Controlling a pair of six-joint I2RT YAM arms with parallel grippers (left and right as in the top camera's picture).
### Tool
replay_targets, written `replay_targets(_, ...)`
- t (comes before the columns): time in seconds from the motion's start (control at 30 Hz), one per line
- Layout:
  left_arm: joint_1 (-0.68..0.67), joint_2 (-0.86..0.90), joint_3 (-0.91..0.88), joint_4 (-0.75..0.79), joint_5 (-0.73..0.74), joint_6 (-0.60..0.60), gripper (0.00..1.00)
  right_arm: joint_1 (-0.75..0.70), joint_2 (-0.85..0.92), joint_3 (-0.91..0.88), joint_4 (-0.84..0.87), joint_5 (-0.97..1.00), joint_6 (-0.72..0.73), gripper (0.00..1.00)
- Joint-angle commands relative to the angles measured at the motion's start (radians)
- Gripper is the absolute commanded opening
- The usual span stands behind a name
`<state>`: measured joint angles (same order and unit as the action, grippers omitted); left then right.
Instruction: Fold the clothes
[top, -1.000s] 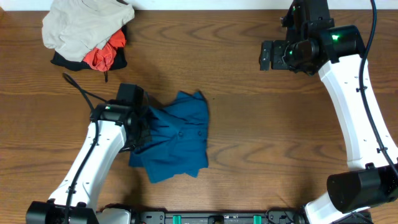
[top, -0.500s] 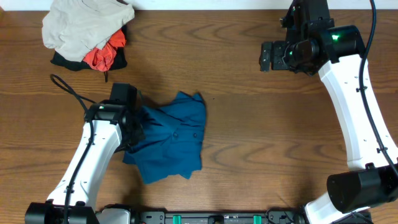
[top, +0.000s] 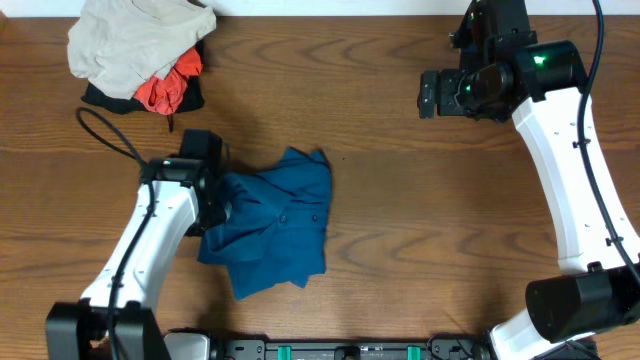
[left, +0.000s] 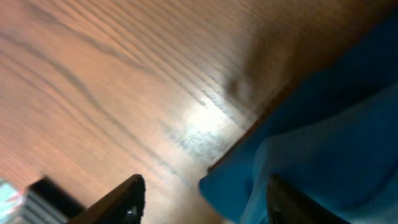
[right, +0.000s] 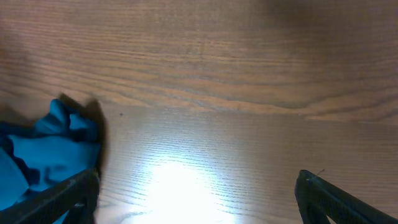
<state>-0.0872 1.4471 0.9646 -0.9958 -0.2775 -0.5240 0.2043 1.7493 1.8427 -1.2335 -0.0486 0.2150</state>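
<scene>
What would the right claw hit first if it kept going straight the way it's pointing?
Most likely the bare wooden table: only wood shows between the open fingers of the right gripper. The blue shirt lies off to one side, though depth is unclear.

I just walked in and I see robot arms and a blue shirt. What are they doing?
Two robot arms are meant to fold the teal-blue shirt, which lies crumpled on the wooden table. The left arm is down at the shirt's left edge, jaws open with the cloth edge between them, not pinching it. The right arm hovers far right, jaws wide open and empty. A pile of beige, orange-red and black clothes sits in the far left corner.
</scene>
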Motion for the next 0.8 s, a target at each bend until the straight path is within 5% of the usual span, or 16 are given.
replay_targets(0.0,-0.011,-0.081,0.082,-0.038,-0.027,-0.012,0.68,0.002,0.001,0.001,0.000,0.030,-0.022,0.98)
replay_targets(0.1,-0.036,-0.159,0.117,-0.044,0.009,-0.007,0.90,0.000,0.001,0.001,0.001,0.034,-0.022,0.99)
replay_targets(0.23,-0.060,-0.200,0.107,0.004,0.310,0.082,0.97,0.000,0.001,0.001,0.006,0.034,-0.022,0.99)
replay_targets(0.5,-0.081,-0.167,-0.031,0.219,0.707,0.074,0.99,-0.001,0.001,0.001,0.011,0.034,-0.026,0.99)
replay_targets(0.77,-0.081,-0.166,-0.224,0.616,0.998,0.094,0.98,-0.001,0.001,0.001,0.011,0.034,-0.037,0.99)
